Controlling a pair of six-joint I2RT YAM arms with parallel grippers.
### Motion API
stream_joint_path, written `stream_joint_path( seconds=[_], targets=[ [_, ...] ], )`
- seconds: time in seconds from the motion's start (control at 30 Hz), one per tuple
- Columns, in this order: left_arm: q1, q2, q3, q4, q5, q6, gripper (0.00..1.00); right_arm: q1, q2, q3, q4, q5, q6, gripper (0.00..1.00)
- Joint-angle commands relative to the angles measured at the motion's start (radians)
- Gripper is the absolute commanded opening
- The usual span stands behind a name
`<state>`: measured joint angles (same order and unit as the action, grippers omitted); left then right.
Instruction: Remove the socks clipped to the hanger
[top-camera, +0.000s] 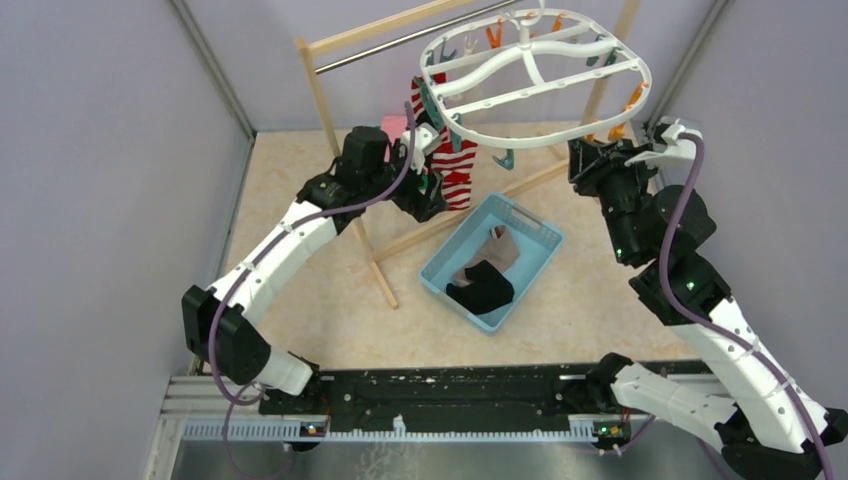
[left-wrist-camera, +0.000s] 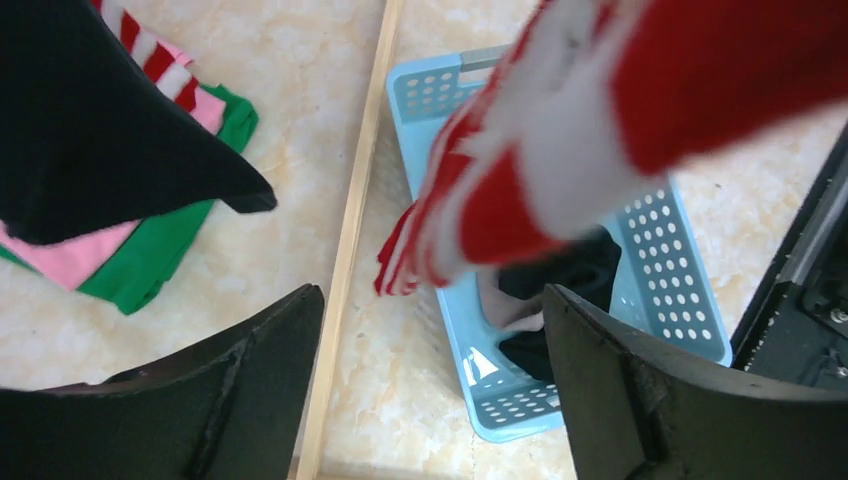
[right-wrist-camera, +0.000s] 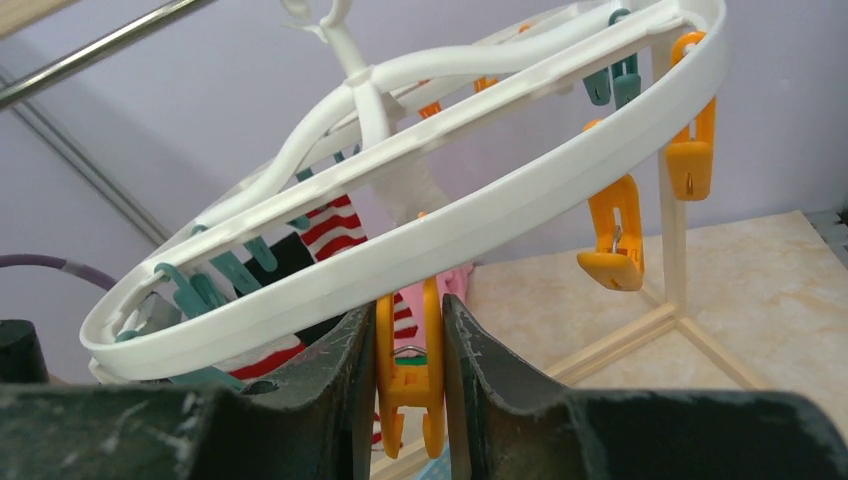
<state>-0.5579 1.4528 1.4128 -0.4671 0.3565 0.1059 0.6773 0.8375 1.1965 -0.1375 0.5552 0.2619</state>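
Partway done. The light-blue perforated plastic basket (top-camera: 528, 218) on the surface already holds one black sock (top-camera: 482, 287) and a pale sock (top-camera: 503, 245) beside it. Two are still clipped to the large white plastic oval hanger with cross ribs (right-wrist-camera: 480, 235): a red-and-white striped sock (top-camera: 457, 178) and a hanging black sock (left-wrist-camera: 90, 120), both at its left side. A pale piece under the hub in the right wrist view may be another sock, cannot tell.

The left end effector (left-wrist-camera: 430, 300) has its fingers wide apart and holds nothing. It sits just under the striped sock's toe, above the basket. The right end effector (right-wrist-camera: 408, 312) is clamped on an orange plastic clip (right-wrist-camera: 410, 385) at the hanger's rim. No sock shows on that clip, so it is likely just steadying the frame.

Around:
- The wooden rack with metal bar (top-camera: 324, 110) carries the hanger.
- Folded pink and green cloths (left-wrist-camera: 150, 250) lie on the surface beyond the rack's floor rail.
- A spare teal clip (top-camera: 505, 160) dangles empty.

In the way:
- The rack leg and rail crowd the left arm.
- The hanging black sock is right beside the striped one and could snag.
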Motion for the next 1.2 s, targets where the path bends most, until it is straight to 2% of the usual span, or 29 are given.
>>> stream_joint_path(
  seconds=[0.0, 0.07, 0.17, 0.23, 0.3, 0.37, 0.53, 0.77, 0.8, 0.93, 0.97, 1.07, 1.1, 1.17],
  targets=[
    [0.012, 0.018, 0.057, 0.093, 0.217, -0.065, 0.78, -0.012, 0.007, 0.073, -0.003, 0.037, -0.002, 0.05],
    [0.012, 0.015, 0.048, 0.104, 0.263, -0.058, 0.62, -0.012, 0.004, 0.070, -0.008, 0.035, 0.007, 0.10],
    [0.012, 0.006, 0.033, 0.106, 0.276, -0.049, 0.32, -0.012, -0.009, 0.052, -0.010, 0.024, 0.021, 0.18],
    [0.013, -0.005, 0.023, 0.111, 0.285, -0.047, 0.13, -0.012, -0.019, 0.032, -0.010, 0.013, 0.030, 0.33],
    [0.011, -0.015, 0.014, 0.114, 0.290, -0.065, 0.03, -0.012, -0.028, 0.010, -0.010, -0.011, 0.033, 0.54],
    [0.011, -0.024, 0.010, 0.110, 0.297, -0.100, 0.00, -0.012, -0.035, -0.017, 0.000, -0.066, 0.018, 0.67],
    [0.003, -0.051, -0.017, 0.102, 0.321, -0.161, 0.00, -0.012, -0.049, -0.055, -0.013, -0.224, 0.000, 0.86],
    [-0.038, -0.069, -0.016, 0.106, 0.332, -0.148, 0.00, -0.012, -0.111, -0.193, -0.015, -0.348, 0.035, 0.98],
    [-0.039, -0.069, -0.011, 0.104, 0.331, -0.141, 0.01, -0.013, -0.121, -0.212, -0.011, -0.346, 0.039, 0.98],
    [-0.040, -0.075, 0.005, 0.081, 0.268, -0.098, 0.52, -0.012, -0.164, -0.267, -0.009, -0.314, 0.054, 0.99],
    [-0.039, -0.077, 0.005, 0.074, 0.244, -0.089, 0.59, -0.013, -0.174, -0.280, -0.012, -0.309, 0.060, 0.99],
    [-0.039, -0.052, 0.044, 0.018, 0.179, -0.085, 0.90, -0.012, -0.209, -0.351, 0.003, -0.301, 0.071, 0.99],
    [-0.037, -0.037, 0.068, -0.014, 0.169, -0.077, 0.96, -0.013, -0.218, -0.383, 0.015, -0.298, 0.077, 0.99],
    [-0.020, -0.014, 0.105, -0.074, 0.192, -0.056, 0.99, -0.012, -0.223, -0.440, 0.044, -0.316, 0.078, 0.99]
  ],
)
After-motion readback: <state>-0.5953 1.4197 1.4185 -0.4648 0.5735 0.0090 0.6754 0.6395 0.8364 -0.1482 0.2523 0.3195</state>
